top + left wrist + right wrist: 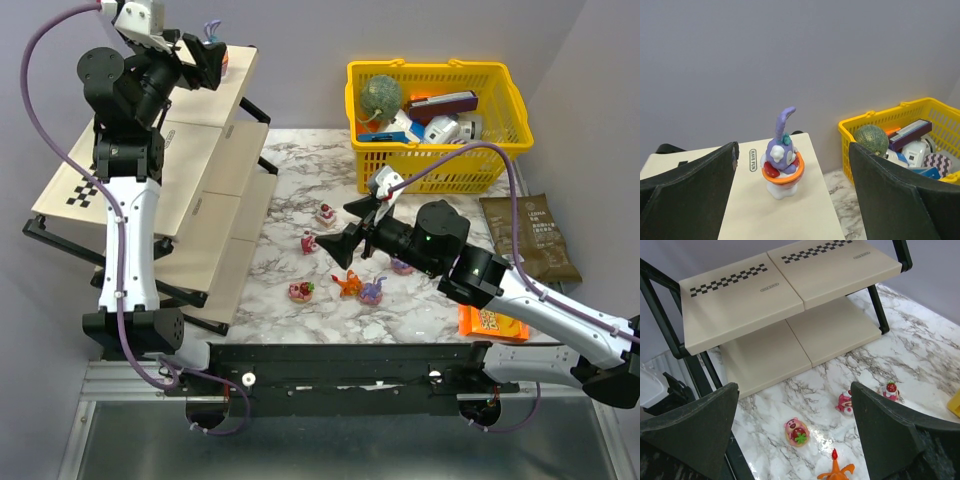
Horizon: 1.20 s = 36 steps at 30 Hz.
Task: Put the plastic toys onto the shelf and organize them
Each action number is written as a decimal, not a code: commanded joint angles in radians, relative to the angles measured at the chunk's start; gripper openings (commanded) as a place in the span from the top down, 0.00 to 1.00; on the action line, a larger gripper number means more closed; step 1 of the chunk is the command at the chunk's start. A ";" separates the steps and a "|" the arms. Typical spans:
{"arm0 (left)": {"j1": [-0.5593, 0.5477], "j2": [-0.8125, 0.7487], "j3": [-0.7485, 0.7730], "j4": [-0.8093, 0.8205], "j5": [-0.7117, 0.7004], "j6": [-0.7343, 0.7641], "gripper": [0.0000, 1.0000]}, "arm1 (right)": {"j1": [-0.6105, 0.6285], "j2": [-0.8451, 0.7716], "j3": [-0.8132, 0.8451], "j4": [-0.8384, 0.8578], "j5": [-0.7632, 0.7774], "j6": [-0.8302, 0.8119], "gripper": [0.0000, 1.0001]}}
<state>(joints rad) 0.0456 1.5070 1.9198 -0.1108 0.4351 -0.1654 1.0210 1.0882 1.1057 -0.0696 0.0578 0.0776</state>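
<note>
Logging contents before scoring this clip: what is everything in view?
shelf: one, beige with checkered strips and black frame, left side
rabbit toy: one, purple on an orange ring, shelf's top tier
loose toys: about six, pink, red, orange, purple, on marble table
basket: one, yellow, far right, holds green ball and boxes
snack bag: one, dark brown, right edge
orange packet: one, partly under right arm
left gripper: open, by the rabbit toy
right gripper: open, over loose toys
</note>
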 commanded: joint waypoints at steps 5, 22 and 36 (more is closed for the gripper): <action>-0.003 -0.178 -0.074 -0.069 -0.094 -0.015 0.01 | 0.002 -0.019 0.005 -0.033 0.086 0.062 0.00; -0.234 -0.419 -0.219 -0.263 0.087 -0.093 0.02 | -0.124 0.085 0.077 -0.380 0.404 0.428 0.03; -0.909 -0.401 -0.304 -0.314 -0.522 0.003 0.09 | -0.176 0.030 -0.124 -0.630 0.186 0.629 0.15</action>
<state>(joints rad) -0.6888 1.0916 1.6337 -0.4030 0.2111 -0.2222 0.8486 1.1442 1.0683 -0.6098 0.3504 0.6231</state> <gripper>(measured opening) 0.908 0.857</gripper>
